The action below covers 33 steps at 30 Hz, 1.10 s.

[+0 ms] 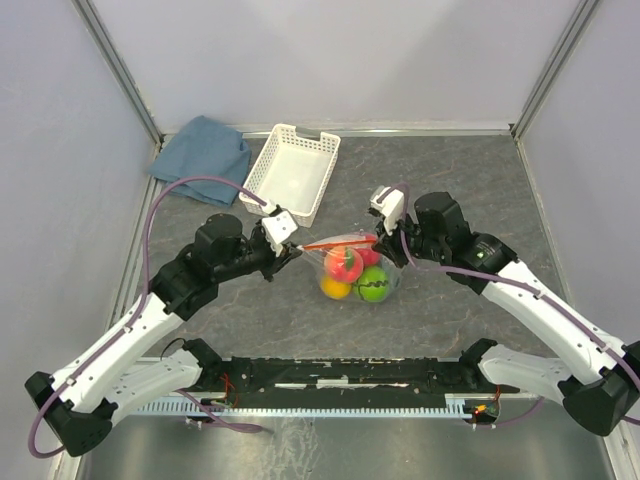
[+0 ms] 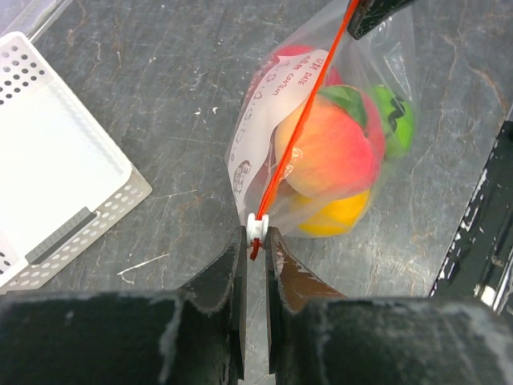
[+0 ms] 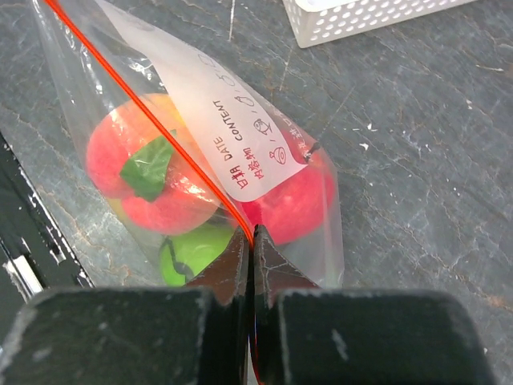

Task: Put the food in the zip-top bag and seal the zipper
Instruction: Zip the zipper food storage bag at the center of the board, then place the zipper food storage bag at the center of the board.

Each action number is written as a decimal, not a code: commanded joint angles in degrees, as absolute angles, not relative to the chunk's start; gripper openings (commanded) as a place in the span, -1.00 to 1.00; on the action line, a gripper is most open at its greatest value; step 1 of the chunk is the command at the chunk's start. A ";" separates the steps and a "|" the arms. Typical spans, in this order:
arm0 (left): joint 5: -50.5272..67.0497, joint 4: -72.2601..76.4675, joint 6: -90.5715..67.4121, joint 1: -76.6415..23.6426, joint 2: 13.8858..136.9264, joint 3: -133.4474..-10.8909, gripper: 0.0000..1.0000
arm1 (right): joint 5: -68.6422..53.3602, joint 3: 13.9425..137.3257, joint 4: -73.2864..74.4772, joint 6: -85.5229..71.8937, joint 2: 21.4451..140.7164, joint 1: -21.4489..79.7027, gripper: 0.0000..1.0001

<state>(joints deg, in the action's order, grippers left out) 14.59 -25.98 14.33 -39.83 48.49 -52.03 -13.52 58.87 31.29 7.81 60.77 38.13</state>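
Observation:
The clear zip-top bag point(image 1: 355, 272) hangs between my two grippers at the table's middle. It holds the food point(image 1: 345, 265): red-pink, orange, yellow and bright green toy fruits. The orange-red zipper point(image 1: 335, 243) is stretched taut along its mouth. My left gripper point(image 1: 290, 252) is shut on the zipper's left end, right at the white slider point(image 2: 257, 225). My right gripper point(image 1: 385, 243) is shut on the zipper's right end point(image 3: 240, 220). The white label point(image 3: 232, 132) faces the right wrist camera. In the left wrist view the bag point(image 2: 321, 136) hangs beyond my fingers point(image 2: 228, 273).
A white slotted basket point(image 1: 292, 170) stands behind the bag, left of centre. A blue folded cloth point(image 1: 203, 150) lies at the back left corner. A black rail point(image 1: 340, 375) runs along the near table edge.

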 commanded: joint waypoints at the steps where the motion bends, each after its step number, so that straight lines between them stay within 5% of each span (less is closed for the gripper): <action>1: 6.61 -23.70 10.02 -39.29 47.33 -51.21 -0.95 | -2.53 58.50 31.97 4.69 59.56 36.00 -0.96; 6: 5.38 -22.41 7.90 -39.16 46.67 -49.64 -0.84 | -2.28 58.60 30.28 4.22 62.05 35.64 -0.96; 11: 2.45 -19.13 5.13 -37.75 44.17 -48.43 -0.20 | 3.67 60.28 29.25 5.27 64.59 34.79 -0.96; 19: -6.05 -13.99 -1.91 -29.83 36.55 -44.33 0.42 | 27.53 61.72 26.76 8.64 64.29 34.21 -0.96; 26: -15.51 -13.55 -4.85 -27.38 31.29 -43.23 0.56 | 33.81 58.20 21.87 10.09 61.79 34.23 -0.96; 33: -20.80 -11.84 -6.80 -26.64 24.14 -40.14 0.77 | 17.20 53.22 22.01 4.10 64.32 34.33 -0.93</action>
<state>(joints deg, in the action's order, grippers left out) -16.14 -16.27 -3.31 -27.33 27.62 -41.58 26.57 55.59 25.67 8.86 63.00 34.33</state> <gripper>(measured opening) 0.863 0.033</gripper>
